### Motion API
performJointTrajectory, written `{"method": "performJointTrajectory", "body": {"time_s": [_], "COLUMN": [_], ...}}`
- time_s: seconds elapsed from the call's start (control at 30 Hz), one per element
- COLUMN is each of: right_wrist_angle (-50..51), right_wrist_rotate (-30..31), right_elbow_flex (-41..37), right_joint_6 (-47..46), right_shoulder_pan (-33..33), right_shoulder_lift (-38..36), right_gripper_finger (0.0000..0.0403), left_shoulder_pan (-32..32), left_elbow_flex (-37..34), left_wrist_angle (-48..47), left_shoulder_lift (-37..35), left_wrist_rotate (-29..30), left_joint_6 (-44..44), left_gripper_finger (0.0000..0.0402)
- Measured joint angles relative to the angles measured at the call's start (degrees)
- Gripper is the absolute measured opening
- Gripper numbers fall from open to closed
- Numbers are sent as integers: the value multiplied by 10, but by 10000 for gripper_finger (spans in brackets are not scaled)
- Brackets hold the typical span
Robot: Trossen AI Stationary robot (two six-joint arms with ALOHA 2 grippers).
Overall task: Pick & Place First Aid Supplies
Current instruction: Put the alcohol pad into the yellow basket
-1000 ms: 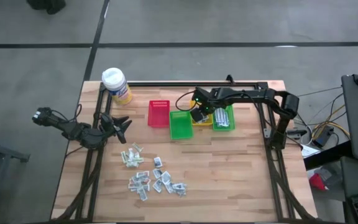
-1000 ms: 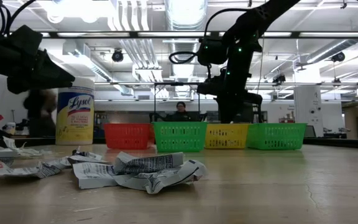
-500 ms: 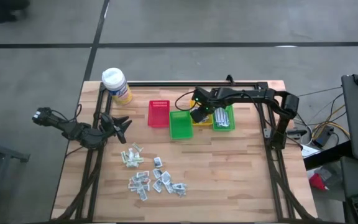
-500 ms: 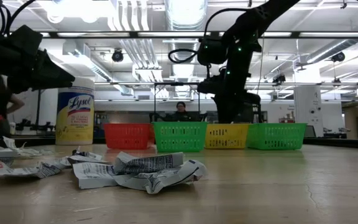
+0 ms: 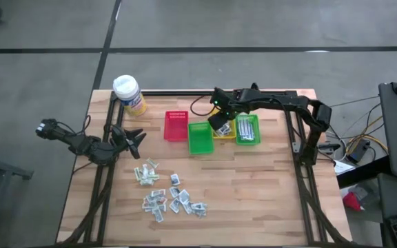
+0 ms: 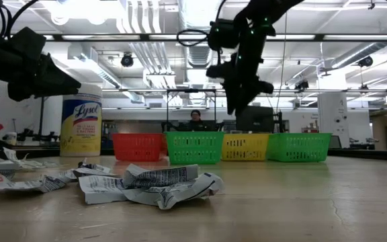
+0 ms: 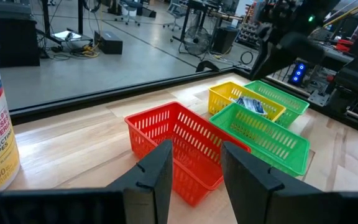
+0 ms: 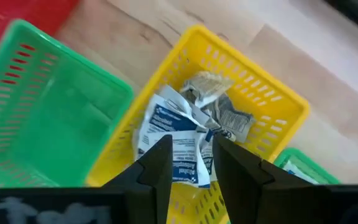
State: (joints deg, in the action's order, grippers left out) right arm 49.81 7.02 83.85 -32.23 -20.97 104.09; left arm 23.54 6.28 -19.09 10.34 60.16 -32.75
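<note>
Wooden planking tops the bench (image 5: 253, 186), and a row of small bins sits toward its far side: red bin (image 5: 176, 125), green bin (image 5: 200, 138), yellow bin (image 5: 224, 131) and a second green bin (image 5: 247, 130) from left to right. The right claw (image 5: 219, 124) hangs above the yellow bin with its fingers a little apart and nothing between them; straight below it, blue-and-white packets (image 8: 179, 140) lie heaped inside that bin. This looks like the moment just after a drop, so the placing step appears finished for one item. The loose pile of first aid supplies (image 5: 167, 194) lies well apart from the bins, on the near left part of the bench. The left claw (image 5: 131, 137) waits at the left side, near the pile, its fingers slightly apart and empty. The next move likely calls for carrying the right claw across to the pile, spreading it over a single packet and pinching it free of its neighbours.
</note>
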Motion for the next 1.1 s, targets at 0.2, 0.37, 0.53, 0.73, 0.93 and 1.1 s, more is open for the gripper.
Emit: {"method": "performJointTrajectory", "body": {"time_s": [0.2, 0.37, 0.53, 0.73, 0.93, 1.1], "right_wrist_angle": [37, 40, 40, 32, 8, -35], "right_wrist_rotate": [-1, -2, -2, -2, -6, -43], "right_elbow_flex": [57, 87, 99, 100, 95, 93], "right_joint_6": [26, 27, 29, 64, 68, 70], "right_shoulder_pan": [30, 74, 133, 197, 249, 278], "right_shoulder_lift": [0, -1, -1, -1, -1, -1], "right_gripper_finger": [94, 80, 69, 63, 66, 60], "left_shoulder_pan": [0, 0, 0, 0, 0, 0], "left_elbow_flex": [0, 0, 0, 0, 0, 0], "left_wrist_angle": [-1, -2, -2, -2, -2, -2], "left_shoulder_lift": [0, 0, 0, 0, 0, 0], "left_wrist_rotate": [0, 0, 0, 0, 0, -1], "left_joint_6": [0, -1, -3, -3, -3, -3], "left_gripper_finger": [131, 131, 131, 131, 131, 131]}}
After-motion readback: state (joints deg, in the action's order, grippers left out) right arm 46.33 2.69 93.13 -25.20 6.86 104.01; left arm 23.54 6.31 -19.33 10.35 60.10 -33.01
